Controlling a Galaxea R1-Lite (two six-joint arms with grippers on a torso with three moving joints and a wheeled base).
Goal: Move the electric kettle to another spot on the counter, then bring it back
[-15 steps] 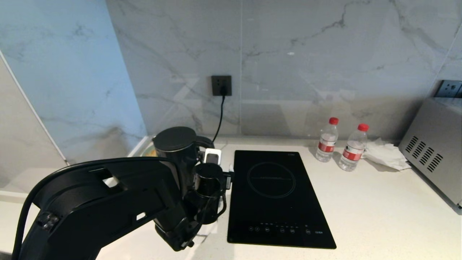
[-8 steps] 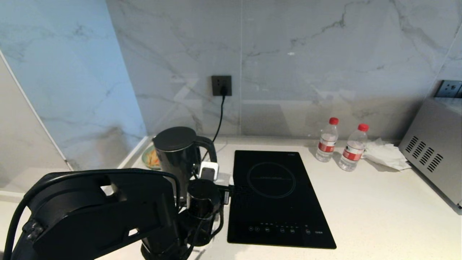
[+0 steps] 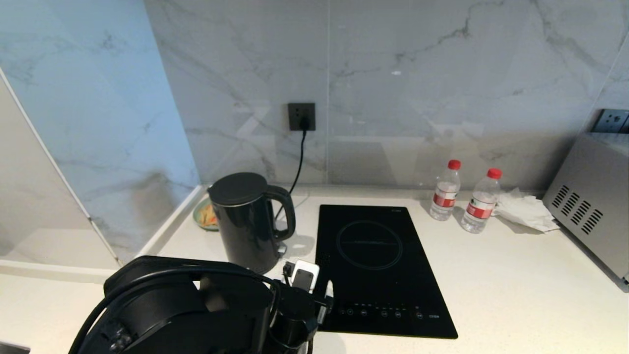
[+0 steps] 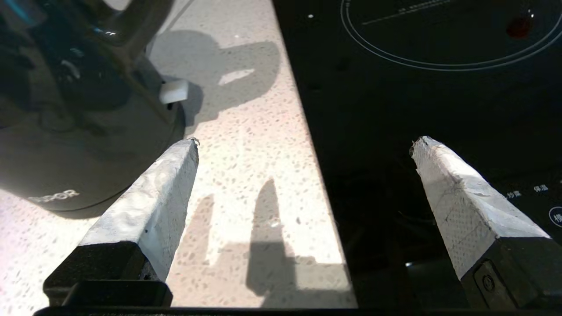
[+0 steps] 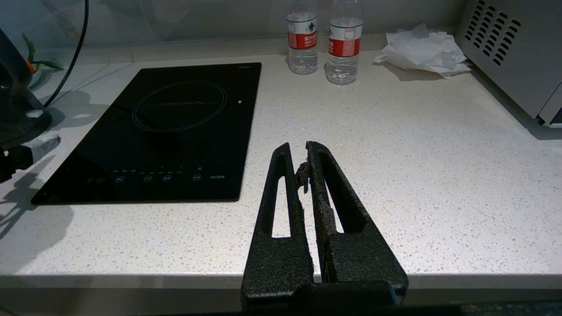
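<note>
Although the left gripper (image 4: 303, 145) sits nearest the camera, at about 6 o'clock in the head view, its pale fingers (image 4: 153, 193) are spread wide and hold nothing; one tip hangs just beside the kettle's foot, the other over the induction hob (image 3: 378, 265). The right gripper (image 5: 300, 162) hangs over bare desk at the near edge, fingers pressed together, empty.

Beyond the left gripper, at about 11 o'clock from it, the electric kettle (image 3: 248, 219) stands upright on the desk (image 3: 516, 285), just left of the hob and free of both grippers. Loop handle faces the hob, toward 3 o'clock. A black cord runs from behind it up to the wall socket (image 3: 301, 116).

Handling, as a judgement:
- Rigid body, glossy and tapered; likely slippery, so a squeeze on the wall could slide upward.
- Weight unknown; the lid is shut, so the water level is hidden. If full, heavy and off-balance when hung from one side.
- Best hold: the handle's vertical bar, fingers straddling it, high up near the lid.
- Keep it upright.

Farther back, at 1 to 2 o'clock: two water bottles (image 3: 462, 196), crumpled tissue (image 3: 523, 209), a metal appliance (image 3: 589, 206).
</note>
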